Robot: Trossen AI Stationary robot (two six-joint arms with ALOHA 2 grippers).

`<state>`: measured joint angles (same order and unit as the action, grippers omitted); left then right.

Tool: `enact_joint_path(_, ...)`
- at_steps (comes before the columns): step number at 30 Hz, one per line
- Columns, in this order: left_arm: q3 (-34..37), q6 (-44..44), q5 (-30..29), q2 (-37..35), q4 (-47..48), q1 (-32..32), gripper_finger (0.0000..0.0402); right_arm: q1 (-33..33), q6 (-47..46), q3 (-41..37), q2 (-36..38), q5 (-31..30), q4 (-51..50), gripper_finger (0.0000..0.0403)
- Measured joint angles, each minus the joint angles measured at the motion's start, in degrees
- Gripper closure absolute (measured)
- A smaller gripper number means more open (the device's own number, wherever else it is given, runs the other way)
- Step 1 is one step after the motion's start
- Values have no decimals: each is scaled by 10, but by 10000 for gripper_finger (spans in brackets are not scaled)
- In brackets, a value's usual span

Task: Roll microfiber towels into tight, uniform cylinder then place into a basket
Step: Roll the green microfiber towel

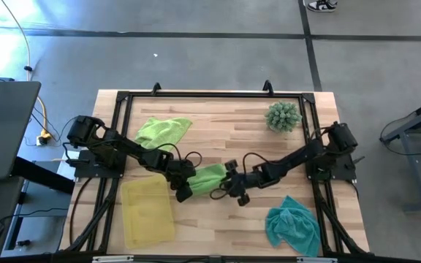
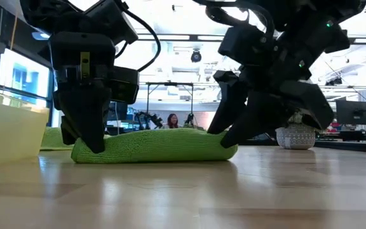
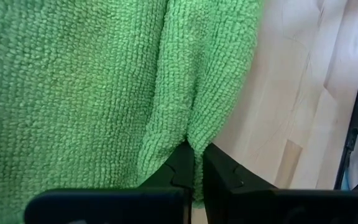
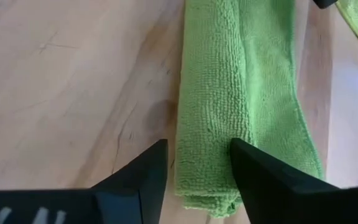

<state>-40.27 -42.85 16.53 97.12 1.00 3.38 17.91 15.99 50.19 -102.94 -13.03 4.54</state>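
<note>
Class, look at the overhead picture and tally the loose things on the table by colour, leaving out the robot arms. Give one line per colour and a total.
Lime green towels: 2
Teal towel: 1
Yellow basket: 1
Green spiky plant: 1
Total: 5

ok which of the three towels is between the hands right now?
The folded lime green towel at table centre, the left hand shut on one end. The other lime towel lies crumpled farther back; the teal towel sits near the front right.

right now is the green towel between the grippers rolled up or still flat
Folded flat, not rolled: the green towel lies as a low layered strip, left gripper pinching one end.
</note>
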Motion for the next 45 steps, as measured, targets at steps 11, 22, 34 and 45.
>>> enact_joint_path(11,0,0,8,1,-12,-1,398,-41,-10,1,-11,48,-11,179)
enact_joint_path(22,0,28,11,-8,-14,0,389,-66,-75,4,-43,82,-17,219)
enact_joint_path(34,0,74,9,-85,23,0,379,-67,-135,4,-44,77,-32,384)
enact_joint_path(45,0,149,21,-101,122,1,301,-77,-179,2,-44,137,-32,399)
